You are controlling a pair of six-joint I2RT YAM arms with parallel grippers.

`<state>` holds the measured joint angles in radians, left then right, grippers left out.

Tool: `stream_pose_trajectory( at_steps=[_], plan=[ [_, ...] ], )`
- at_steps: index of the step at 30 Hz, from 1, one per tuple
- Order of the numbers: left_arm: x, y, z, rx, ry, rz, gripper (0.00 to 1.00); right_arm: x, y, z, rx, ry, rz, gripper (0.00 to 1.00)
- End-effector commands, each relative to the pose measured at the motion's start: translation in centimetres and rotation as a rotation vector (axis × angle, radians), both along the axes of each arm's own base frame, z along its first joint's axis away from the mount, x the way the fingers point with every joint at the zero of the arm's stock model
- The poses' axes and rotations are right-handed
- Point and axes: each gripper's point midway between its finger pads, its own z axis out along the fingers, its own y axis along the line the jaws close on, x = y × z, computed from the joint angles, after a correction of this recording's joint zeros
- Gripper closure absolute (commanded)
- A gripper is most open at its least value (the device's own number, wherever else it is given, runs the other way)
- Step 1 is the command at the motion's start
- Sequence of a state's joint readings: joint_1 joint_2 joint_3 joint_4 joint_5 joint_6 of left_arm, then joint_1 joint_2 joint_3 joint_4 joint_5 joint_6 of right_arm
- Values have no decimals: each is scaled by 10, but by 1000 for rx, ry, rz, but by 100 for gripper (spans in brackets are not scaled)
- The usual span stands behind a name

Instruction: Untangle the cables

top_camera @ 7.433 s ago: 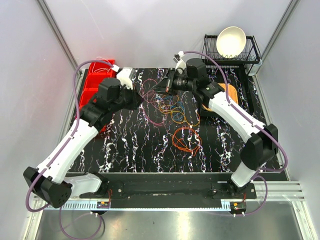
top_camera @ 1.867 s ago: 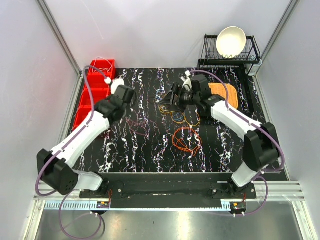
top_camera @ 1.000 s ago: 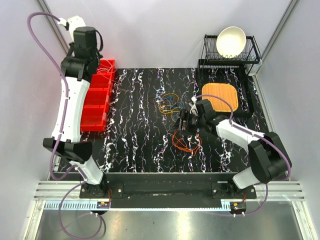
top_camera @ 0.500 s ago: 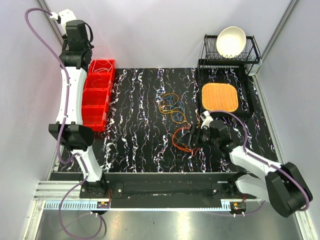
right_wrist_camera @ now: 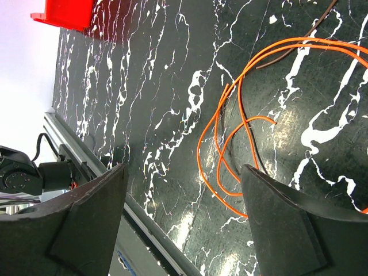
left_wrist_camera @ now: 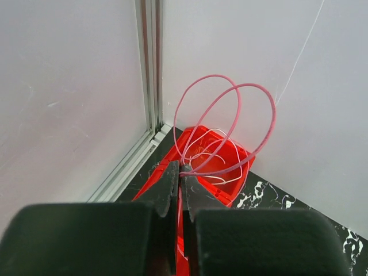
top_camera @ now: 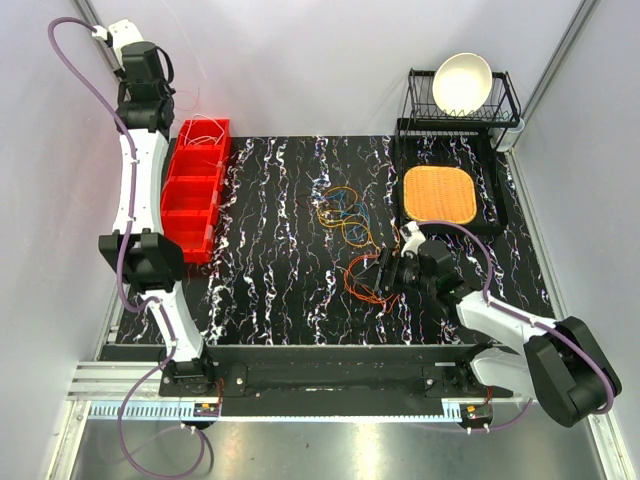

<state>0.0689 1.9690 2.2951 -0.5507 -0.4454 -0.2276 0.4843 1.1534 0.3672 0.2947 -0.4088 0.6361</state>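
A loose tangle of orange, yellow and blue cables [top_camera: 345, 212] lies mid-table. A separate orange cable coil [top_camera: 366, 281] lies nearer the front, and my right gripper [top_camera: 386, 272] hovers at its right side. In the right wrist view that gripper [right_wrist_camera: 184, 198] is open, its fingers [right_wrist_camera: 86, 224] wide apart over the orange loops [right_wrist_camera: 227, 155] and touching nothing. My left arm is raised high at the far left. My left gripper [left_wrist_camera: 183, 170] is shut on a thin pink cable [left_wrist_camera: 230, 112] whose loops hang in the air above the red bin [left_wrist_camera: 230, 183].
Red bins [top_camera: 190, 195] line the left table edge; the far one holds thin white wires [left_wrist_camera: 207, 152]. An orange woven mat [top_camera: 438, 192] lies at the right, with a dish rack and white bowl [top_camera: 462, 85] behind it. A brown wire end [right_wrist_camera: 322, 23] lies beside the orange coil.
My right gripper moved from the middle tangle toward the near orange coil and opened a little wider. My left arm, still holding the pink cable, swung slightly further left and back.
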Motion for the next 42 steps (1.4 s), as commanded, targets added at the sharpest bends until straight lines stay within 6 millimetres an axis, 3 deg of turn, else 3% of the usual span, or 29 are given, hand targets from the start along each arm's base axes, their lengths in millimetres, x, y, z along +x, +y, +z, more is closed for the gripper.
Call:
stream_pose_trajectory(
  at_steps=[1,9,18,35,42],
  plan=[
    [13,8,7,29,-59,-25,100,11,4,16,22,-73,0,15],
    [32,8,-46,49,44,-52,100,12,7,15,22,-64,6,16],
    [37,14,-109,54,146,-23,100,12,8,13,18,-55,11,15],
    [60,36,-171,30,252,3,100,14,8,11,14,-50,10,15],
    [75,40,-176,21,244,1,100,14,8,10,11,-42,10,15]
  ],
)
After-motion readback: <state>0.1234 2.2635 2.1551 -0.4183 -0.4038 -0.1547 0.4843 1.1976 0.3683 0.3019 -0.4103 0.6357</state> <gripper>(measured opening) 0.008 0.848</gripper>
